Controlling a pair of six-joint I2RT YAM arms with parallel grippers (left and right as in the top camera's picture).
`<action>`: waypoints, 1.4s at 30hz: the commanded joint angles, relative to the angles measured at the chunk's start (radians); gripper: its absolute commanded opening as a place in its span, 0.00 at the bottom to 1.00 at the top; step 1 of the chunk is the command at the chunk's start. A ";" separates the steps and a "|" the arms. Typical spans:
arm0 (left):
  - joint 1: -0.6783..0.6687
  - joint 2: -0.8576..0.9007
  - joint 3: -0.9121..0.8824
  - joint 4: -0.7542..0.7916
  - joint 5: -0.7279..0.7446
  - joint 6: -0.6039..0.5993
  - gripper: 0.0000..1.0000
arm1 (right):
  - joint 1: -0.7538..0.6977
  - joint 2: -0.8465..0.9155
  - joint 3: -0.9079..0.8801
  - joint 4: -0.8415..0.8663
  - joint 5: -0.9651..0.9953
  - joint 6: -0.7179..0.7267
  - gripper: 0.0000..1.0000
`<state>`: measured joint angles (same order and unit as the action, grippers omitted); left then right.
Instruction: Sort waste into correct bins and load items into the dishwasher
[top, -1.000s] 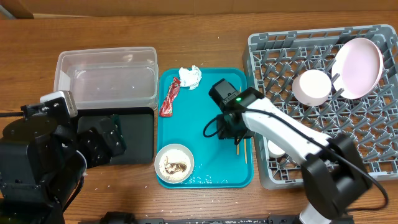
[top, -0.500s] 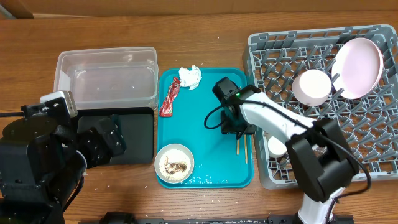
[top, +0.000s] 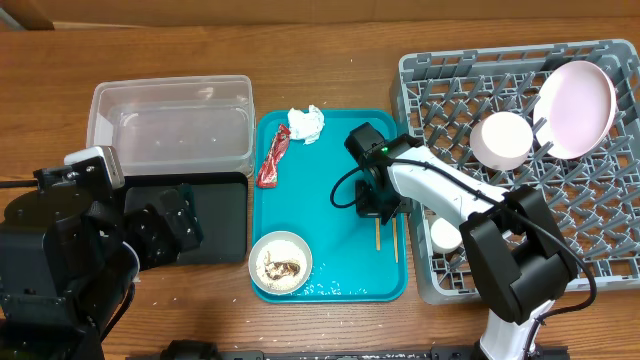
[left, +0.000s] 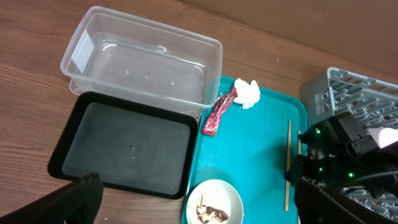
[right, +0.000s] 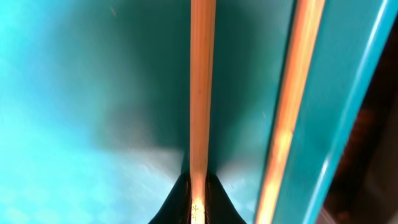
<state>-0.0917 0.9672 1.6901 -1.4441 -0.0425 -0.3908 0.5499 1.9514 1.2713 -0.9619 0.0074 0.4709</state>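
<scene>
My right gripper is low over the teal tray and shut on one wooden chopstick, which sticks out towards the front. A second chopstick lies beside it along the tray's right rim, also in the right wrist view. A white bowl with rice and brown scraps, a red wrapper and a white napkin lie on the tray. My left gripper is open and empty above the black tray. The clear tub stands behind it.
The grey dish rack at the right holds a pale plate, a pinkish bowl and a small white cup. The right arm lies across the rack's left edge.
My right gripper has shifted slightly right and forward over the chopsticks, and one chopstick now points out from under it. The left arm has not moved.
</scene>
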 joint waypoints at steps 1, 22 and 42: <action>-0.001 0.000 0.007 0.003 -0.017 -0.013 1.00 | 0.004 -0.031 0.050 -0.029 -0.002 -0.008 0.04; -0.001 0.000 0.007 0.003 -0.017 -0.013 1.00 | -0.266 -0.335 0.120 -0.045 0.145 -0.265 0.04; -0.001 0.000 0.007 0.003 -0.017 -0.013 1.00 | -0.093 -0.320 0.161 -0.089 0.077 -0.296 0.48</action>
<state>-0.0917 0.9672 1.6901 -1.4441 -0.0425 -0.3908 0.3851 1.6756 1.3991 -1.0477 0.1101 0.1612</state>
